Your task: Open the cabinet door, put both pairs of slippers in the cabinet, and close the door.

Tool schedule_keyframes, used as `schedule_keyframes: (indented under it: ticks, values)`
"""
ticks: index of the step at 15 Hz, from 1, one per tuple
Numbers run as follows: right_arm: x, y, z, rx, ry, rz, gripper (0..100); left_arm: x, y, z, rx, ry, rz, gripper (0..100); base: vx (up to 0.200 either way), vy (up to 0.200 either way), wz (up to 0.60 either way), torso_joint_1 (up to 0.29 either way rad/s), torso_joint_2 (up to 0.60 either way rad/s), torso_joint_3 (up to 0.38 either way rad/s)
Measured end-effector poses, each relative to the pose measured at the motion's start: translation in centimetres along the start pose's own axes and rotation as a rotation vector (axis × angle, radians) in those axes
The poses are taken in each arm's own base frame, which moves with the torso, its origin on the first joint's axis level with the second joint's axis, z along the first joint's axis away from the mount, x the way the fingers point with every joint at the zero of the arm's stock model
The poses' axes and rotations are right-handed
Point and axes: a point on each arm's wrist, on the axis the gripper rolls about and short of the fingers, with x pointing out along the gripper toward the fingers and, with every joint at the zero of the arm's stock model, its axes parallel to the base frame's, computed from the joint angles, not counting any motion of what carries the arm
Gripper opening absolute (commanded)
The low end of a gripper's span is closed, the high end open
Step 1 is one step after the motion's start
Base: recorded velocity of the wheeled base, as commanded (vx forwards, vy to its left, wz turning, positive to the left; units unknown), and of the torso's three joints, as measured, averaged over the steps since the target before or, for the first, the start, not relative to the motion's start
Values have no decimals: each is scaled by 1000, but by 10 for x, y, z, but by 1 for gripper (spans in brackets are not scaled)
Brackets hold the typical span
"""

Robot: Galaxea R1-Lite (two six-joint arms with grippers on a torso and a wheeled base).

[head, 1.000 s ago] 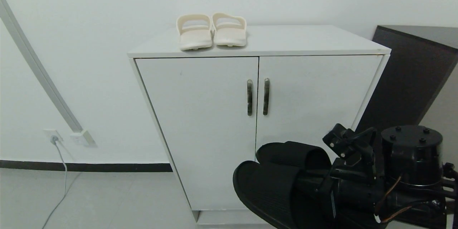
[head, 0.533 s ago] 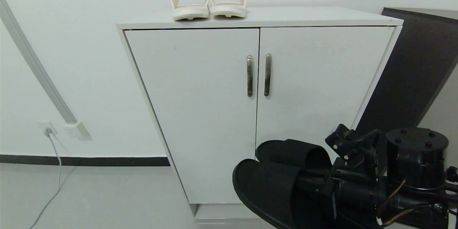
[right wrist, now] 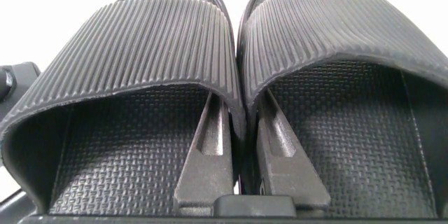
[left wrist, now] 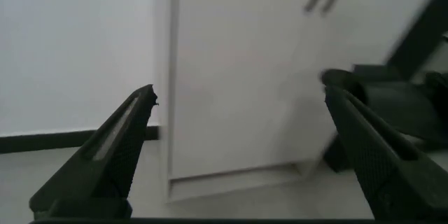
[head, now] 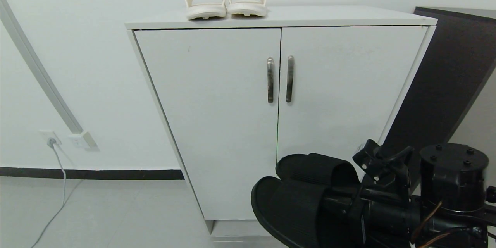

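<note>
A white two-door cabinet (head: 217,124) stands shut against the wall, its two metal handles (head: 270,80) side by side at the middle. A cream pair of slippers (head: 226,0) rests on its top, left of centre. Low at the right, in front of the right door, my right gripper (head: 341,197) is shut on a black pair of slippers (head: 298,197), one finger inside each strap, pinching the inner sides together (right wrist: 238,112). My left gripper (left wrist: 238,147) is open and holds nothing, low and facing the cabinet's lower left corner (left wrist: 231,112).
A dark panel (head: 449,81) leans right of the cabinet. On the left wall run a slanted grey conduit (head: 35,66) and a socket with a cable (head: 50,139) down to the floor. Open grey floor (head: 97,217) lies left of the cabinet.
The head camera has shifted lower, so the cabinet sits higher in the picture. My right gripper keeps its hold on the black slippers in the same place.
</note>
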Motion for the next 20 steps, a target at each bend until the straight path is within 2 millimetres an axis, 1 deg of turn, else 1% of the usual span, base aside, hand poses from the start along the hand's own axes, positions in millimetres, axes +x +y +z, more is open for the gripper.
schedule_keyframes:
  ticks: [3, 6, 10, 12, 14, 18, 20]
  values:
    - [0, 2, -3, -14, 10, 4, 0, 24, 3, 9, -22, 78, -96, 100, 0, 0, 0, 0, 0, 0]
    - [0, 3, -5, -26, 19, 14, 0, 53, 6, 19, -25, 102, -193, 100, 0, 0, 0, 0, 0, 0]
    - [0, 4, -6, -24, 22, 16, 0, 86, -5, 31, -20, 140, -355, 100, 0, 0, 0, 0, 0, 0]
    - [0, 3, -8, -29, 31, 11, 0, 102, -16, 39, -14, 161, -399, 100, 0, 0, 0, 0, 0, 0]
    - [0, 3, -9, -32, 36, 4, 0, 121, -33, 51, -21, 153, -469, 100, 0, 0, 0, 0, 0, 0]
    - [-1, 2, -10, -30, 38, -4, 0, 157, -67, 78, -107, 114, -592, 100, 0, 0, 0, 0, 0, 0]
    - [-1, 2, -10, -31, 38, -5, 0, 172, -84, 86, -125, 120, -642, 100, 0, 0, 0, 0, 0, 0]
